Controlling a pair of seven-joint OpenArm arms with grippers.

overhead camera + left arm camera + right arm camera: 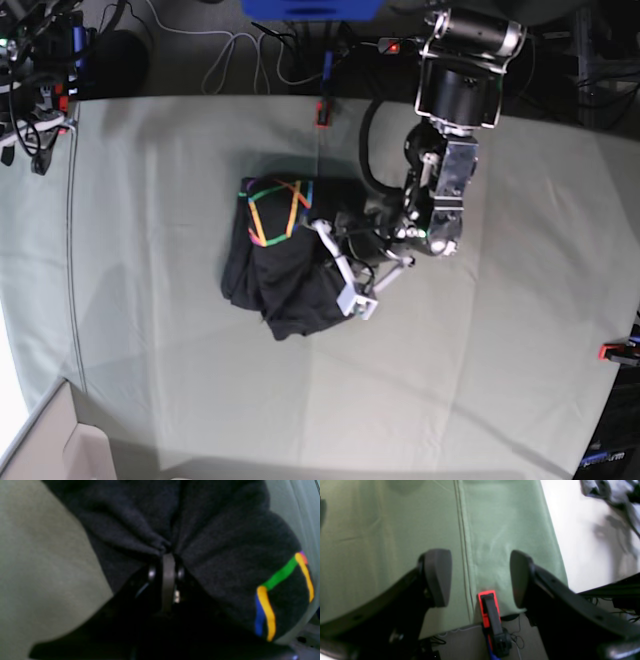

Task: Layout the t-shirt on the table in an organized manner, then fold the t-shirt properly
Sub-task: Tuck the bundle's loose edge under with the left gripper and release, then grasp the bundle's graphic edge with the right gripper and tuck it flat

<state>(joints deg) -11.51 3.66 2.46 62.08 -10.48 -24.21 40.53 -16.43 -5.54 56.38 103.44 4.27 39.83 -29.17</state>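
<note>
1. We see the table covered in pale green cloth, with a red clamp at its far edge, another red clamp on the base view's right edge, and cables on the floor beyond.
2. The t-shirt lies bunched near the table's middle, its heap running roughly from far to near, the coloured line print at the far end, facing up.
3. Our left gripper is pinched tight on a fold of the t-shirt; dark cloth drapes around it.
4. Our right gripper stands wide, holding nothing, above the table edge by a clamp.
</note>
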